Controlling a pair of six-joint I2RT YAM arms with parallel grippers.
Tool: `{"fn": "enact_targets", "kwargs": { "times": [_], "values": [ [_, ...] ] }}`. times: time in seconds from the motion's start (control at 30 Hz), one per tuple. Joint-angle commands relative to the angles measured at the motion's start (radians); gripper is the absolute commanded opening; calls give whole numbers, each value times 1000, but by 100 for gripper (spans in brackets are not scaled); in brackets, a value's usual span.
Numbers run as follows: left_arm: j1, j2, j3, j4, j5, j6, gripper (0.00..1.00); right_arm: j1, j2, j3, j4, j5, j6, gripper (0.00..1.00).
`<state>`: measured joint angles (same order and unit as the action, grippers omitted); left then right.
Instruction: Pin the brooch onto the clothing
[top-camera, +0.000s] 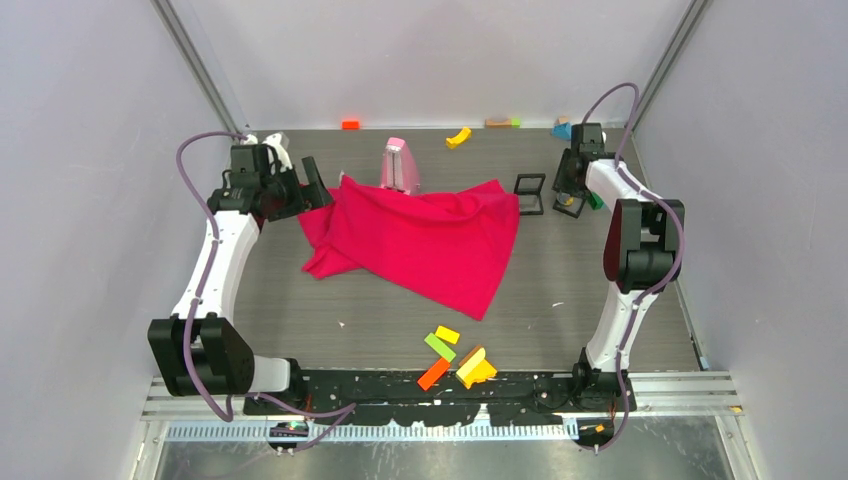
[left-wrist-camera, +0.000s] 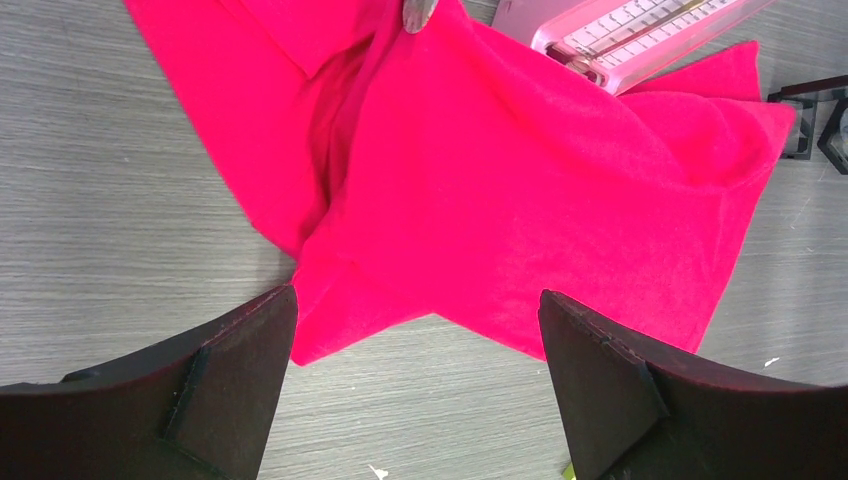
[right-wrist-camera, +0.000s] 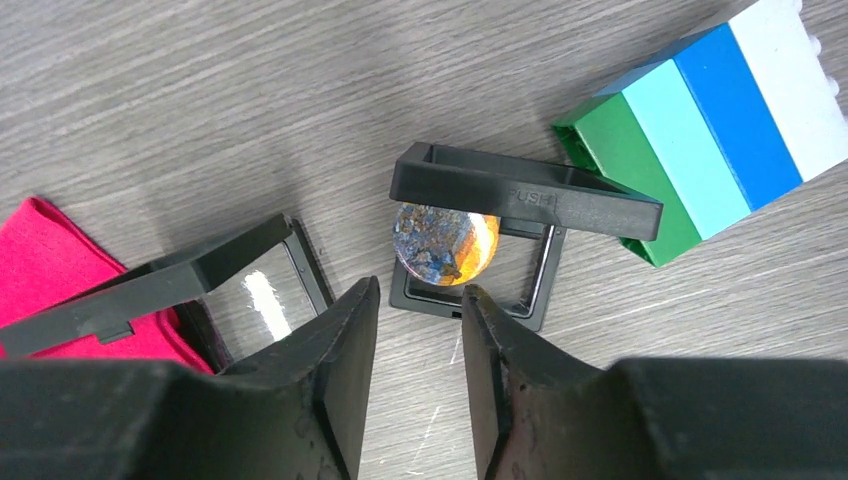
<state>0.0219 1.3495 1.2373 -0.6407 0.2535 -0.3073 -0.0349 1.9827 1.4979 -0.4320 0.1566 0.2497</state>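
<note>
**Grey table, crimson shirt in the middle, right gripper over the brooch**

Grey wood-grain tabletop (top-camera: 600, 290) fills the overhead view, with pale walls on three sides. We see the clothing (top-camera: 420, 240), a bright crimson-pink T-shirt, lying wrinkled and partly folded at the centre of the table.

The left gripper (top-camera: 315, 180) hangs at about 10 o'clock from the shirt, close to its edge. In the left wrist view its jaws (left-wrist-camera: 418, 298) stand wide apart with nothing between them, and the clothing (left-wrist-camera: 500, 200) spreads across the table below. A pink plastic object with a ruled scale (left-wrist-camera: 640, 35) touches the shirt's far edge, at 12 o'clock in the overhead view (top-camera: 400, 165).

The right gripper (top-camera: 570, 195) sits at about 2 o'clock from the shirt, low over the table. In the right wrist view its fingers (right-wrist-camera: 420, 292) leave only a narrow gap and grip nothing. The brooch (right-wrist-camera: 445, 245), a round disc in orange and mottled blue, lies just beyond the fingertips inside a small black hinged case (right-wrist-camera: 520, 195) whose lid stands raised. A second black case (right-wrist-camera: 200, 290) with a clear window sits at 9 o'clock from the brooch, touching a corner of the clothing (right-wrist-camera: 50, 260). A stack of toy bricks (right-wrist-camera: 710, 120) in green, light blue, blue and white lies at 2 o'clock from the brooch, touching the case.

Loose coloured blocks (top-camera: 455, 358) lie at 6 o'clock from the shirt, near the arm bases.
</note>
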Motion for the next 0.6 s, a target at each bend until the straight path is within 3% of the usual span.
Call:
{"fn": "enact_targets", "kwargs": {
  "times": [0.0,0.17,0.57],
  "values": [
    [-10,-37,-2,35,24,-3,94,-2,4,18,6,20,-49,45],
    [-26,-39,-2,35,27,-3,94,-2,51,56,-7,14,-71,53],
    [-28,-35,-2,35,35,-4,94,-2,123,107,-42,21,-88,59]
  ]
}}
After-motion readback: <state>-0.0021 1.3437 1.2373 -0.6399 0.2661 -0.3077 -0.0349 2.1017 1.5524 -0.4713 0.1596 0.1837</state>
